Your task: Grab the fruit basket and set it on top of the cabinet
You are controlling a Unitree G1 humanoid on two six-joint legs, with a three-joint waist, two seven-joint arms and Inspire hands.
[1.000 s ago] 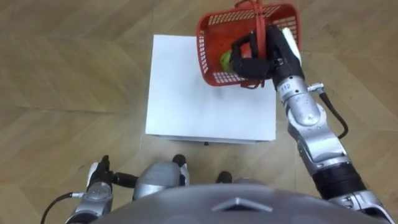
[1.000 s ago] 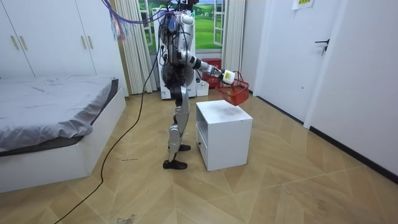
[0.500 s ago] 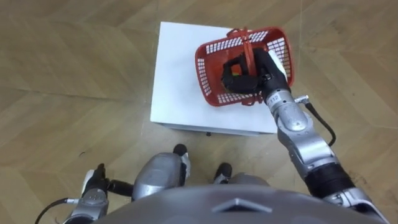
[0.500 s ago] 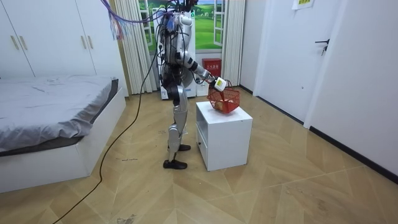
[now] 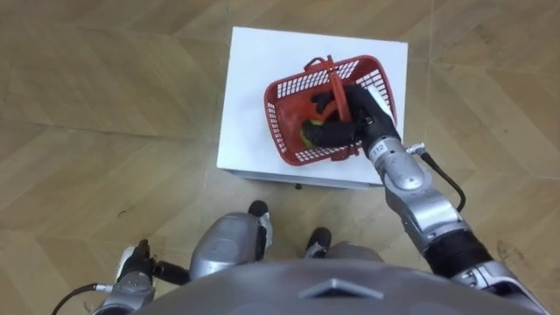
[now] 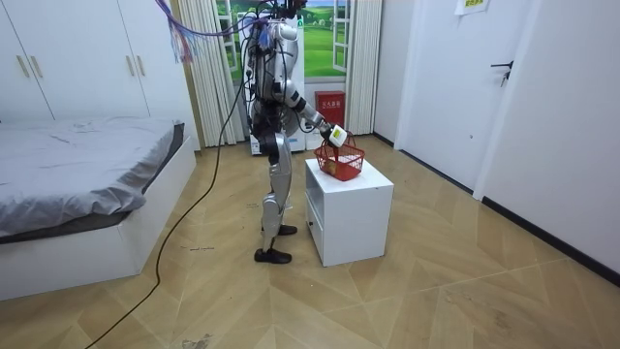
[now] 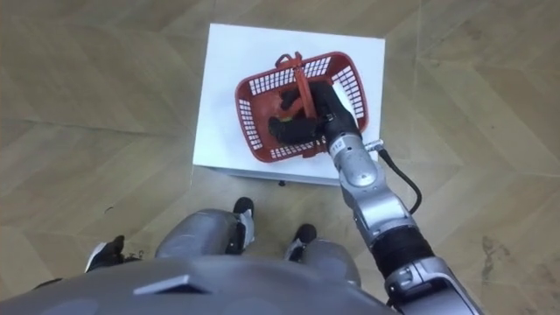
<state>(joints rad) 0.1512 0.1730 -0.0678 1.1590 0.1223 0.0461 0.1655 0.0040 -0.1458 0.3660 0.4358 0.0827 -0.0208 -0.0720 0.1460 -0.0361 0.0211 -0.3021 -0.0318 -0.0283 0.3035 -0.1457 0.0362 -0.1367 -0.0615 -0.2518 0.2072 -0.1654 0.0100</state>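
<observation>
Fruit basket (image 5: 284,114) over the white cabinet's (image 5: 249,96) three-o'clock half — your right hand (image 5: 341,122) is curled round its handle (image 5: 335,83). Room view adds a bed (image 6: 77,184) at nine o'clock, on wood floor (image 6: 436,291).

One red basket (image 5: 278,121), one yellowish fruit (image 5: 311,132), one white cabinet (image 5: 254,87), one bed (image 6: 77,165)

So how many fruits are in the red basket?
1 that I can see: a yellow-green fruit inside the red plastic basket over the white cabinet, just under the robot's right hand gripping the handle. More may be hidden beneath that hand.
</observation>
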